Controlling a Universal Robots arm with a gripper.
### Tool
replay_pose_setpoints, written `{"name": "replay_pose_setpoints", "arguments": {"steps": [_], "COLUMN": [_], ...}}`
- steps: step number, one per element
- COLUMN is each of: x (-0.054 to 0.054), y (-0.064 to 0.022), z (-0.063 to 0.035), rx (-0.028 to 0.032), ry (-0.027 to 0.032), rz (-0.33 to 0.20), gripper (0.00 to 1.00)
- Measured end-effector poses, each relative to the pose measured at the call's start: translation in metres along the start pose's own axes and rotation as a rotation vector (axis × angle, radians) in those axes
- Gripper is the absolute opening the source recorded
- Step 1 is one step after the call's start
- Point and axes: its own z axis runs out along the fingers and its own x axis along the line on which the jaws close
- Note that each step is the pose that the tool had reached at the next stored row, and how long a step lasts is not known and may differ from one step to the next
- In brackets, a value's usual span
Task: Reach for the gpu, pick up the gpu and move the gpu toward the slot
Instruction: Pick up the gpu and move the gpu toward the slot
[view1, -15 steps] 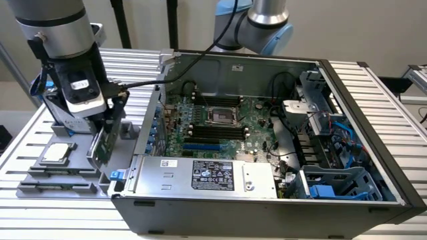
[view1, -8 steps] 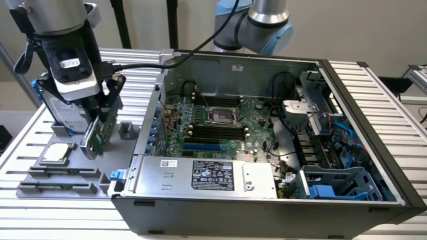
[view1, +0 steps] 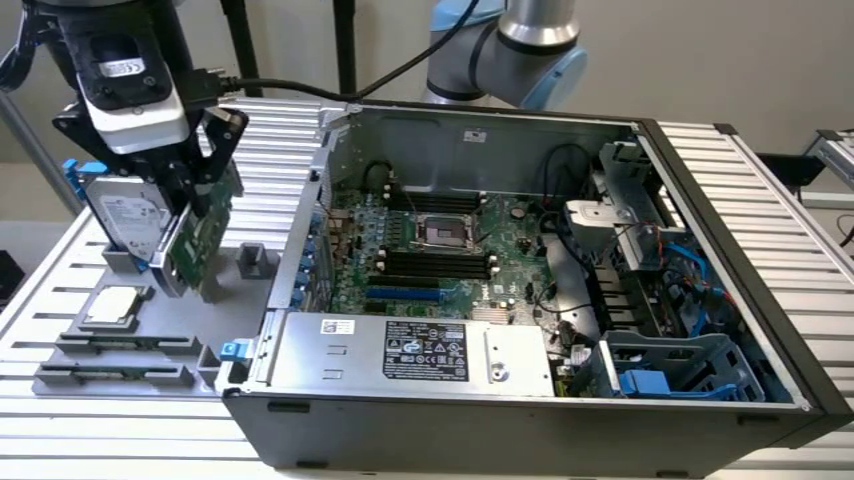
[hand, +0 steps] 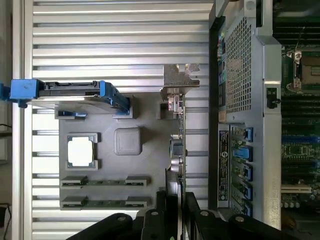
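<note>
The gpu (view1: 200, 245) is a thin green card standing on edge over the grey holder tray (view1: 147, 330) at the exterior view's left. My gripper (view1: 198, 195) comes down on it from above, a finger on each side of the card's upper edge, shut on it. In the wrist view the gpu (hand: 178, 150) runs edge-on as a dark strip, with its silver bracket (hand: 181, 80) at the far end and my black fingers (hand: 161, 212) clamped around the near end. I cannot tell whether its lower edge still touches the tray. The motherboard's blue slot (view1: 400, 296) lies inside the open computer case (view1: 747, 300).
A silver-and-blue hard drive (view1: 123, 215) stands just beside the gpu in the tray. A square silver cpu chip (view1: 114, 305) and two memory sticks (view1: 120, 345) lie nearer the front. The case's perforated rear wall (hand: 240, 65) rises between tray and motherboard.
</note>
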Motion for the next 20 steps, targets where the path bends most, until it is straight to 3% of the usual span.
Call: {"name": "replay_pose_setpoints", "arguments": {"steps": [11, 16, 20], "x": [-0.039, -0.062, -0.08], "y": [-0.0062, -0.0059, -0.0056], "z": [-0.0503, -0.067, -0.0698], "rx": [-0.0014, -0.0111, -0.019], "ry": [0.0037, 0.0097, 0.0121], "rz": [-0.002, -0.002, -0.002], "gripper": [0.26, 0.26, 0.26]}}
